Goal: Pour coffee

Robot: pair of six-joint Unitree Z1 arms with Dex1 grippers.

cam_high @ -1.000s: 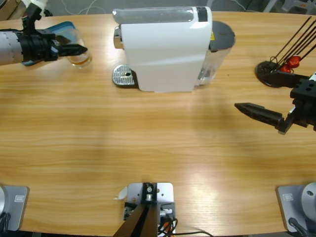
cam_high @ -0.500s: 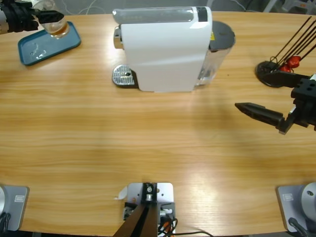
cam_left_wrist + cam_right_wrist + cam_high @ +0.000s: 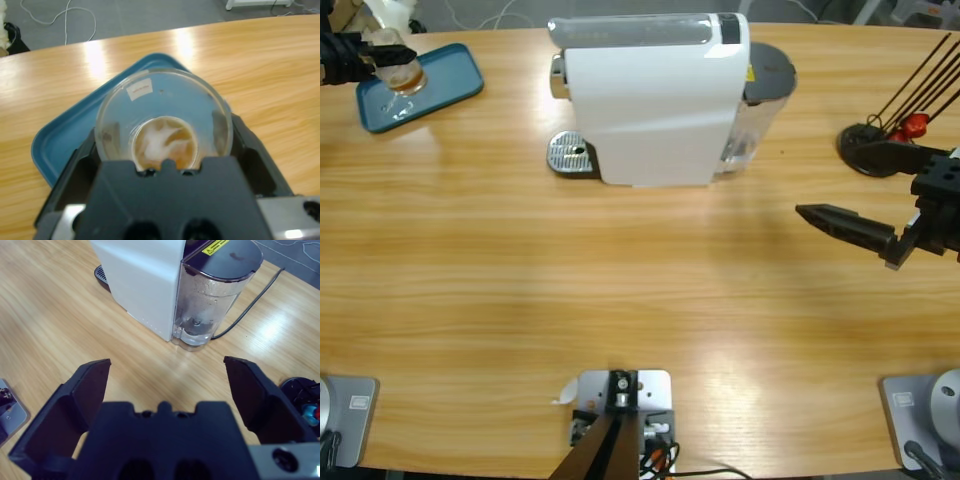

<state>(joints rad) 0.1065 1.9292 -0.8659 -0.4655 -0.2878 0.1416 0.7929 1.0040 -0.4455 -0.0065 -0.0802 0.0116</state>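
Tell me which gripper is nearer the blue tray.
Left. The left gripper is over the blue tray, shut on a glass cup holding the coffee. The right gripper hangs open across the table, past the coffee machine.

My overhead cam sits fixed above the tabletop, looking down at a slant, far enough to take in its whole width. Left wrist cam looks steeply down along the left gripper, very close on the glass cup over the blue tray; I see the same cup and tray top-left from overhead. Right wrist cam faces obliquely across the tabletop, mid-distance, at the white coffee machine, shared with overhead.
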